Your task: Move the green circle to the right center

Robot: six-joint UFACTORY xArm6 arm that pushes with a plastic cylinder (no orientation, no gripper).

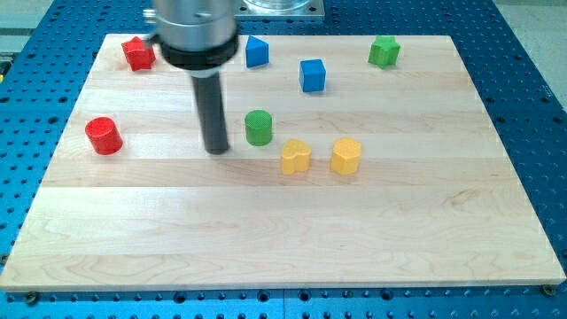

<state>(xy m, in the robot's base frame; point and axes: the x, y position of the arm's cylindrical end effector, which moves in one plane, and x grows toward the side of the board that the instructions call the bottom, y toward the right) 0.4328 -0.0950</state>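
Observation:
The green circle (259,128) is a short green cylinder standing a little left of the board's middle. My tip (216,149) rests on the board just to the left of it, with a small gap between them. The dark rod rises from the tip to the grey arm body at the view's top.
A yellow heart block (296,156) and a yellow hexagon block (346,156) lie right of the green circle and slightly lower. A blue cube (312,75), a blue block (256,51), a green star (384,51), a red star (138,53) and a red cylinder (104,136) stand around. The wooden board (283,239) sits on a blue perforated table.

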